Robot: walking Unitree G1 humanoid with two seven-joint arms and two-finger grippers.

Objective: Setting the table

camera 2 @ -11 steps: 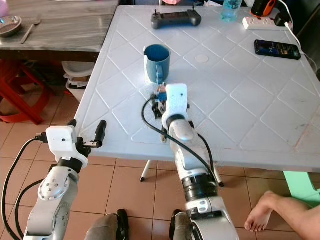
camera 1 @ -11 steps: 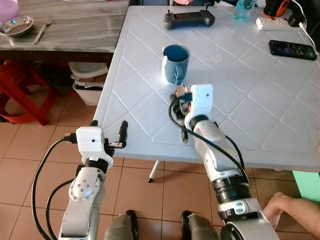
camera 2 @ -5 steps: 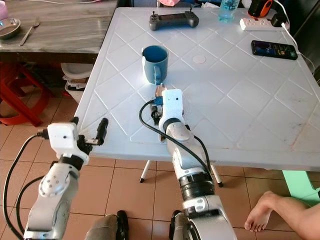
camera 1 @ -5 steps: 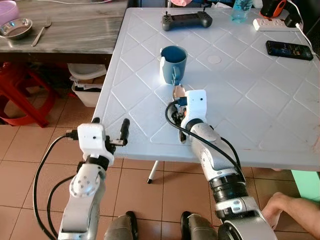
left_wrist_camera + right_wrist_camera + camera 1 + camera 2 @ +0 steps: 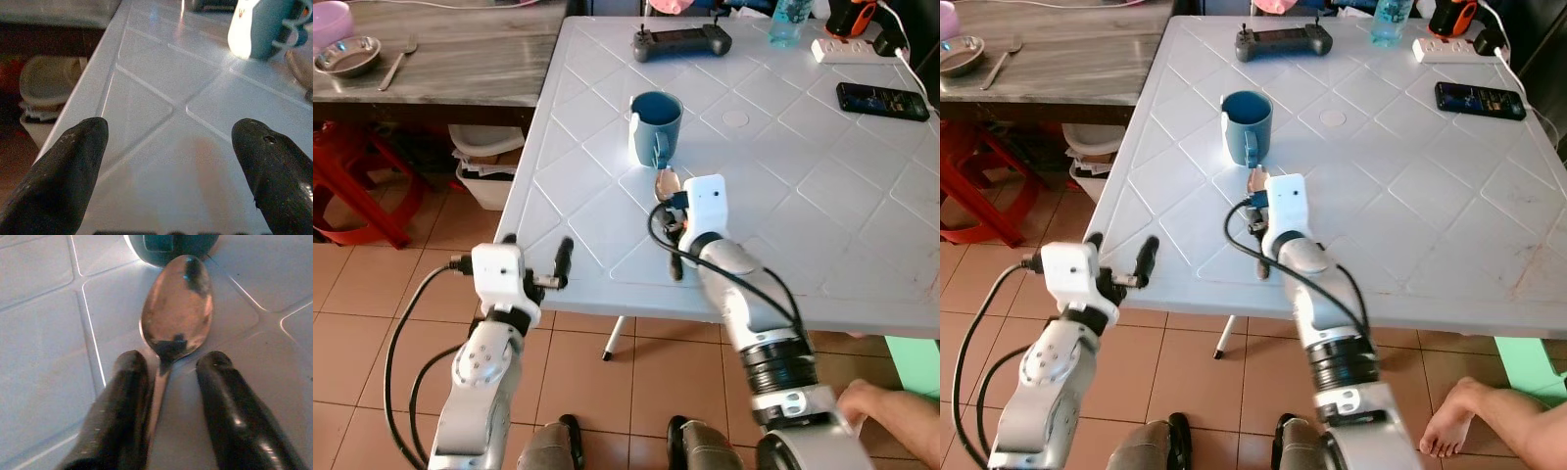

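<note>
Table (image 5: pixel 842 211), white and diamond-patterned, carried everything. Toward its left edge stood a blue mug (image 5: pixel 656 126), and just on the near side of the mug lay a spoon (image 5: pixel 666 183) with its bowl toward the mug. The right gripper (image 5: pixel 168 382) rested on the table over the spoon's handle; its wrist view showed the two fingers parted astride the handle, the left finger touching it, without a closed grip. The left gripper (image 5: pixel 168 161) hung off the near-left corner, fingers spread wide and empty. A remote (image 5: pixel 682 40) and phone (image 5: pixel 884 97) lay along the far edge.
</note>
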